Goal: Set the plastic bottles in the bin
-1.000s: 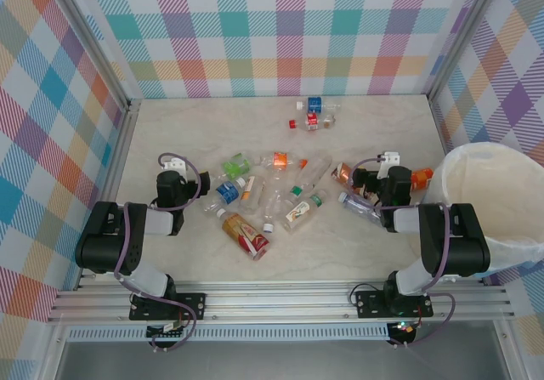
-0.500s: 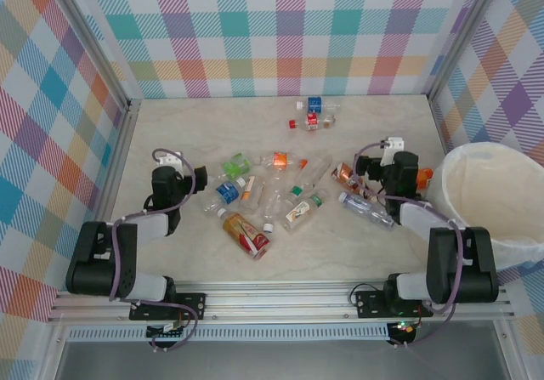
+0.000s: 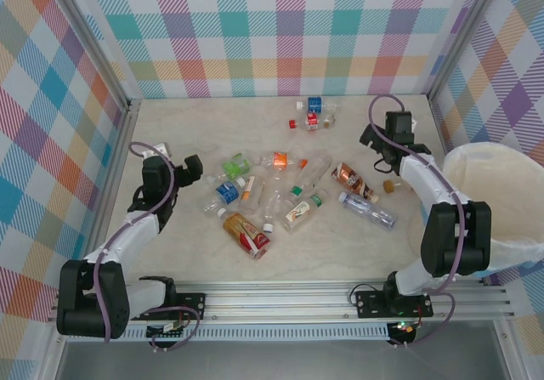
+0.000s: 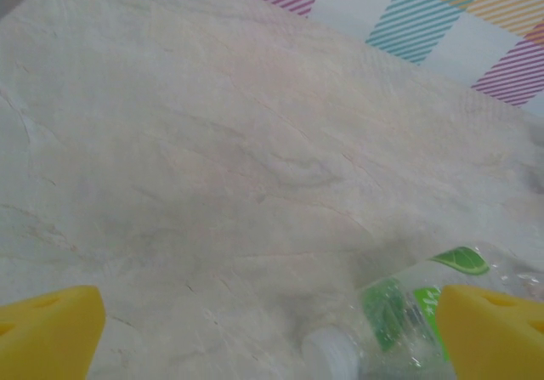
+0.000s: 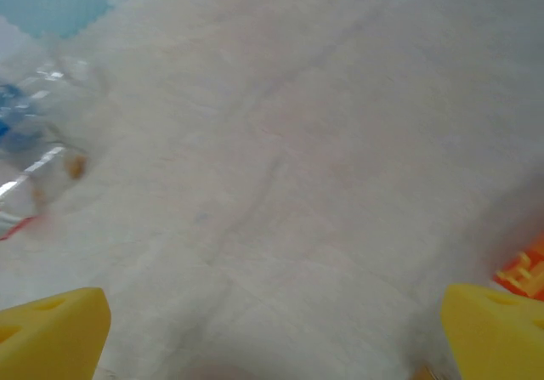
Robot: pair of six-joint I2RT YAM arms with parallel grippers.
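Top external: plastic bottles (image 3: pixel 263 195) lie flat on the table (image 3: pixel 170 125). The main heap is mid-table, a few sit by the far wall, and three more lie between the heap and the bin (image 3: pixel 476 155) at the right edge.

Left gripper (image 3: pixel 192 166) hangs just left of the heap. Right gripper (image 3: pixel 372 133) is far-right, apart from any bottle.

Wrist views: both sets of jaws are spread wide with nothing between them. Left wrist: green-label bottle (image 4: pixel 395 308) lies off-centre, well below the fingers.

Risks:
- Closing from here would likely meet only air rather than grab it.
- Round bottles roll when nudged.
- The heap is tight, so fingers could snag a neighbour.
- The bin is probably a long reach for the left arm, so a bottle could drop short of the rim.
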